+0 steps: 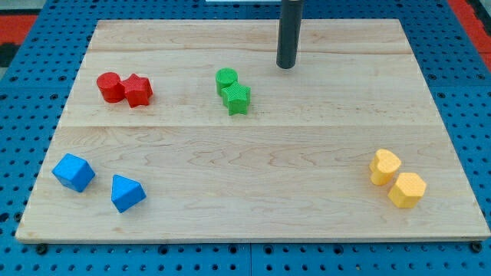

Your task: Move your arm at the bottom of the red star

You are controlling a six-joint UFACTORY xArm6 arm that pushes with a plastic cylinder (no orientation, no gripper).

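Camera view: red star far left on worktop, touching red cylinder; end effector a bare rod, no jaws to spread or press, tip far centre, well right of green pair. Best routed near-side round green blocks, stopping just below star without nudging it. Counted: two red, two green, two blue, two yellow.

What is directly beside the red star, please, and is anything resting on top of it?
Nothing rests on the red star. The red cylinder touches its left side in the view. My tip is far to the right. The star's underside is hidden.
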